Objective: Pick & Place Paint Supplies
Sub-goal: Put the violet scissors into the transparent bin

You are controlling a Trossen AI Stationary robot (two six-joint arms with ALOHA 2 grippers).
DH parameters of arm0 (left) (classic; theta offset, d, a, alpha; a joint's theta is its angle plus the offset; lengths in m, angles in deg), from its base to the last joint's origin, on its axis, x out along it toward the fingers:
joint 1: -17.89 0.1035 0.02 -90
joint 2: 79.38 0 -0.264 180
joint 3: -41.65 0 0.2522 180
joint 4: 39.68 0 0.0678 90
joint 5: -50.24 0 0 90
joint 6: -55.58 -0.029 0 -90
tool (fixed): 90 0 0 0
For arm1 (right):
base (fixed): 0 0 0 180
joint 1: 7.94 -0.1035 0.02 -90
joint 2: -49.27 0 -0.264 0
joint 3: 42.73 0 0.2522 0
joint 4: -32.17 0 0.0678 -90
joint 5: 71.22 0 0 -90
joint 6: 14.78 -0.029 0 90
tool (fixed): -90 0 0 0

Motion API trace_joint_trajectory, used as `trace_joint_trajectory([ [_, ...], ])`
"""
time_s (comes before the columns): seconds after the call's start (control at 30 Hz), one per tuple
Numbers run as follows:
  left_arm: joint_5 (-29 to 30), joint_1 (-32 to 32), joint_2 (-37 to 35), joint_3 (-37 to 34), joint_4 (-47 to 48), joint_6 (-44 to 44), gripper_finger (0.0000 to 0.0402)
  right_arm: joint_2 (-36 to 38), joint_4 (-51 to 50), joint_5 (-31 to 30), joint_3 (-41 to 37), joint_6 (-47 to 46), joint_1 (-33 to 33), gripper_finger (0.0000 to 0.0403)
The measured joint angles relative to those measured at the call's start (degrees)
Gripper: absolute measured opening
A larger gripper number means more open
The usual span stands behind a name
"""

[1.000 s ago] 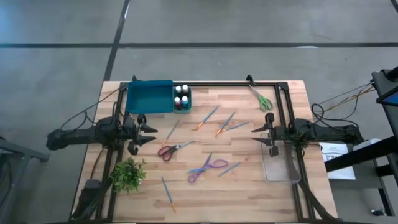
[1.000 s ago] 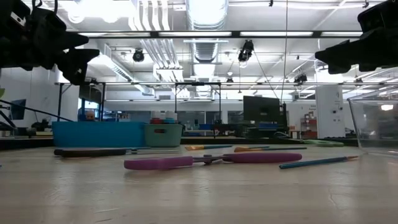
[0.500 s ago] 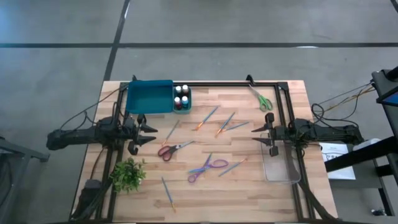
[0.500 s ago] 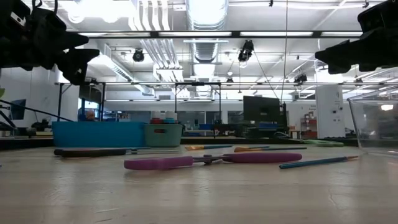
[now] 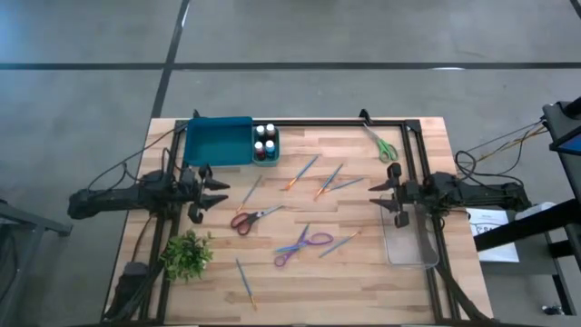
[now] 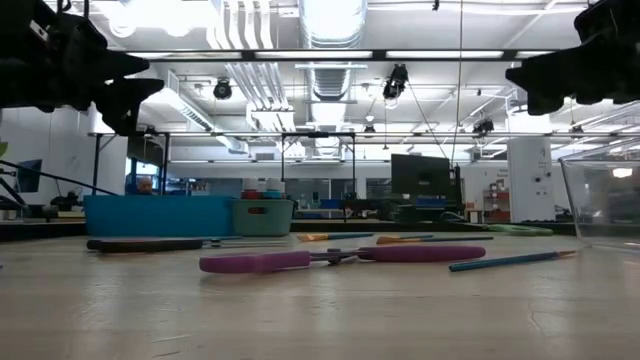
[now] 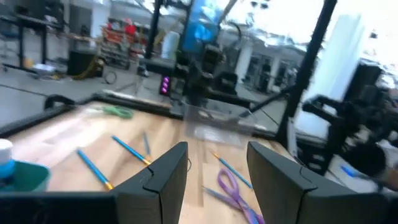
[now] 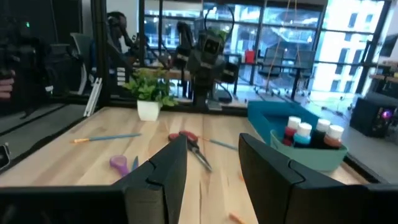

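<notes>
I see the paintbrushes (image 5: 304,171) scattered flat across the middle of the frame in the high view, more near the bottom centre. I judge them light, stiff and thin, apt to roll; I'd pinch one mid-handle. The left gripper (image 5: 213,192) at left and the right gripper (image 5: 379,194) at right both hover with fingers spread, holding nothing. The wooden table (image 5: 427,136) looks smooth and hard. Beyond it is a bright workshop with ceiling ducts.

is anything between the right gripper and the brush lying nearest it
Nothing visible. The right gripper hangs open above bare wood, and the nearest paintbrush lies just inward of it with nothing in the gap. The green scissors sit off to one side, out of the path.
</notes>
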Motion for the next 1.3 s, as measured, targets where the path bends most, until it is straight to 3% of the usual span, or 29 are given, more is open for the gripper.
trace_joint_trajectory([
  [0.23,0.6,0.0,0.0,0.0,-4.5,15.8,0.0173,0.1,4.2,0.0,0.0,1.0,0.0,0.0143],
  [0.37,3.9,0.0,0.0,0.0,-4.3,16.1,0.0173,0.0,10.0,0.0,0.0,2.2,0.0,0.0143],
  [0.47,8.1,0.0,0.0,0.0,-1.7,16.3,0.0173,0.1,12.2,0.3,0.0,-4.3,0.0,0.0143],
  [0.6,8.6,0.0,0.1,0.0,3.1,17.6,0.0173,0.0,13.0,-0.7,0.0,1.9,0.0,0.0143],
  [0.83,7.2,0.0,1.8,0.0,3.4,12.9,0.0173,0.0,21.2,-0.1,0.0,5.5,0.0,0.0143],
  [1.03,8.0,0.0,2.6,0.0,3.2,8.9,0.0173,0.0,23.2,-7.8,0.0,8.2,0.0,0.0143],
  [1.17,12.0,0.0,2.6,0.0,-0.6,5.0,0.0173,-0.4,24.6,-4.6,0.0,8.4,0.0,0.0143],
  [1.3,11.2,0.0,2.6,0.0,-9.0,-1.3,0.0173,-0.2,25.9,-0.5,0.0,2.4,0.0,0.0143],
])
